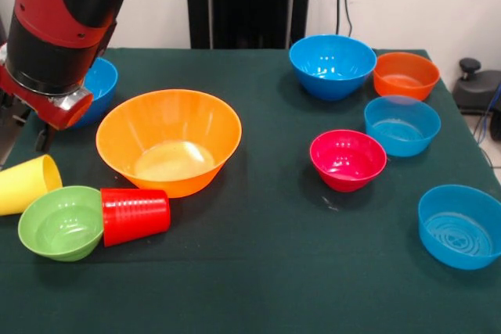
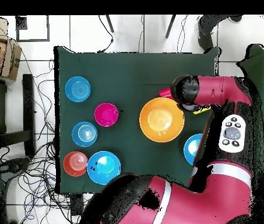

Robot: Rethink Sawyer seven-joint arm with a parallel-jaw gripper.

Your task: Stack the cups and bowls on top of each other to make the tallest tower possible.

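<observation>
Green-clothed counter (image 1: 258, 271), nothing stacked so far: big yellow-orange bowl (image 1: 168, 141) sits empty at about 9 o'clock, yellow cup (image 1: 27, 184) and red cup (image 1: 135, 215) tipped over nearby, other bowls scattered. Can't tell what my hand's doing, it's hidden.

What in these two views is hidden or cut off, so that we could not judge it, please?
- Pincer: front view, cut off at the left edge; overhead, under the arm. Open or shut is unclear.
- Deep blue bowl: front view, largely behind the arm.
- Yellow cup: front view, cut by the left edge.
- Green bowl and yellow cup: overhead, covered by the arm.
</observation>
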